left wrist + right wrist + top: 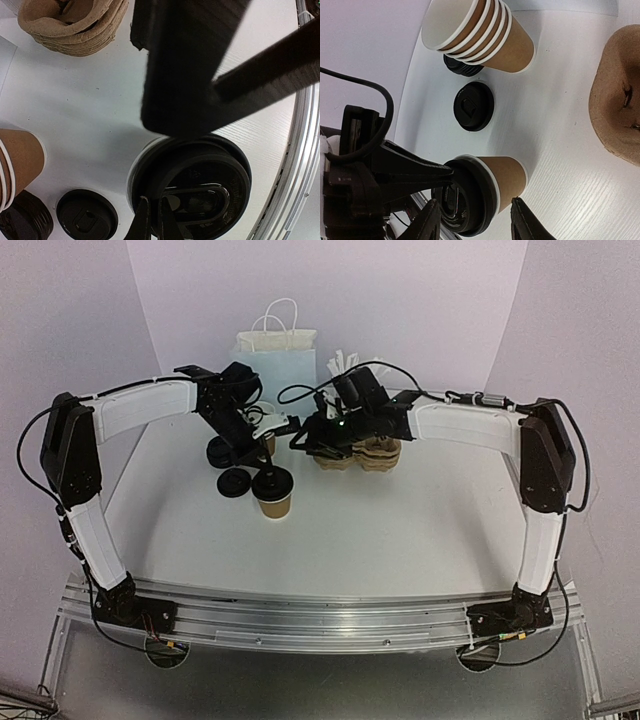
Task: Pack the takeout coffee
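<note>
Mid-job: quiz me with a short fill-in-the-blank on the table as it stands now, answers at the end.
1. The left hand touches the single brown paper cup's round black plastic ____.
2. The right hand is ____, holding nothing.
3. A second, loose black lid lies flat near a nested stack of brown paper ____.
4. Behind everything stands a white handled paper ____.
Answers: lid; open; cups; bag.

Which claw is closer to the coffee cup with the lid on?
Left. The left gripper sits directly over the lidded cup, at its lid; the right gripper hangs farther back, beside the cardboard carriers.
</note>
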Robot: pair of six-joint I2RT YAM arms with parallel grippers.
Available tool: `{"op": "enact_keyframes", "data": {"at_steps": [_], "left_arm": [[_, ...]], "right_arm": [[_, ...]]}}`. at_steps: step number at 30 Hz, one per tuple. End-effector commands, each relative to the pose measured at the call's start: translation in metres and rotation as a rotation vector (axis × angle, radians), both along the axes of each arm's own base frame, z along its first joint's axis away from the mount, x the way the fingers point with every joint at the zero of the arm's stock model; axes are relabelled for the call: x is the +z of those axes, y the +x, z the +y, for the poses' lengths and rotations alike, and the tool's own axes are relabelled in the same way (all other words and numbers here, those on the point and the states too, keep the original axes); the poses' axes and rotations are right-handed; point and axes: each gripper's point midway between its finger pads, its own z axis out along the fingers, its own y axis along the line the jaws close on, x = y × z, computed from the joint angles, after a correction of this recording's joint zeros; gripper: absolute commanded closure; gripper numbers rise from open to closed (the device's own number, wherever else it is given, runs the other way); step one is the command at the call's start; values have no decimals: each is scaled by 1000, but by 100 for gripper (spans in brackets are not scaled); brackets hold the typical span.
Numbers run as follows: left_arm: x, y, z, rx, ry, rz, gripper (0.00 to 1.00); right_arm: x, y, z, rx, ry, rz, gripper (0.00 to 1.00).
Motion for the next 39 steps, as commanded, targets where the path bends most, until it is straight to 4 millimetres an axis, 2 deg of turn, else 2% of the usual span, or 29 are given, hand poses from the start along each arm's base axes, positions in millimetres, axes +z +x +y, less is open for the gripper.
{"op": "enact_keyframes", "data": {"at_steps": [1,5,10,20,27,33,37,39], "left_arm": [[13,-2,-13,-13,-47,-7,100],[3,-6,-10,-25,-15,-13,100],[-8,0,-4,-19,35,-36,100],[-9,1,2,-19,61,-58,100],[-14,1,-5,1,40,-40,100],[-11,0,-10,5,12,-23,96],[-15,-3,-5,-14,38,-24,96],[-17,-5,-3,-20,45,-23,93]], "right_arm": [[11,-1,11,25,44,-17,55],[11,-1,11,23,43,-19,55],[10,-1,11,24,41,-18,55],[8,0,11,23,39,-13,55],[1,-4,15,38,33,-3,55],[-4,-9,19,61,27,1,54],[-4,-10,19,65,26,-3,54],[-4,-10,20,67,27,-2,53]]}}
